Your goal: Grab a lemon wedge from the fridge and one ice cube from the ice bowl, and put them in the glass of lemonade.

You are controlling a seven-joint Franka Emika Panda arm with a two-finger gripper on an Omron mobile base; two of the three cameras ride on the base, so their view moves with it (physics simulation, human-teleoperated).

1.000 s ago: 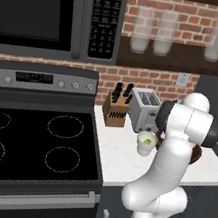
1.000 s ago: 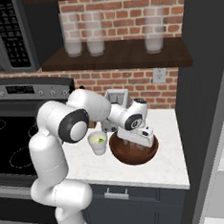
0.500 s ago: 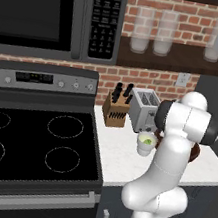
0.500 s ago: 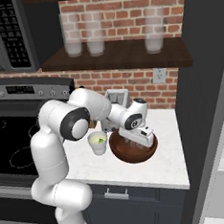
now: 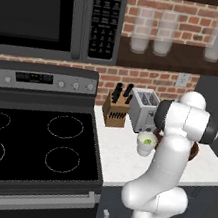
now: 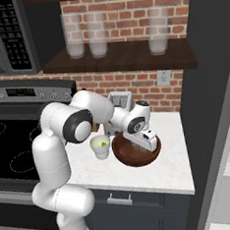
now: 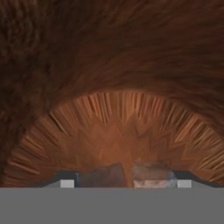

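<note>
The gripper [image 6: 139, 147] reaches down inside the reddish-brown wooden ice bowl [image 6: 124, 158], its fingers part-open around pale, glassy ice cubes [image 7: 151, 175], grip impossible to tell, beside the whitish glass of lemonade [image 6: 100, 147] on the white counter [image 6: 166, 169], toaster [image 5: 144, 108] and brick wall [image 6: 134, 88] behind.

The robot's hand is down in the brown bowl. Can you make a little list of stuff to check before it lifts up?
1. Gripper inside the ice bowl: ok, it is low over the wooden bottom.
2. Ice cube between the fingertips: ok, a pale block sits there.
3. Grip firm on the cube: cannot tell.
4. Glass of lemonade upright beside the bowl: ok.
5. Lemon wedge already in the glass: ok, a green bit floats there.
6. Toaster out of the way: ok.
</note>
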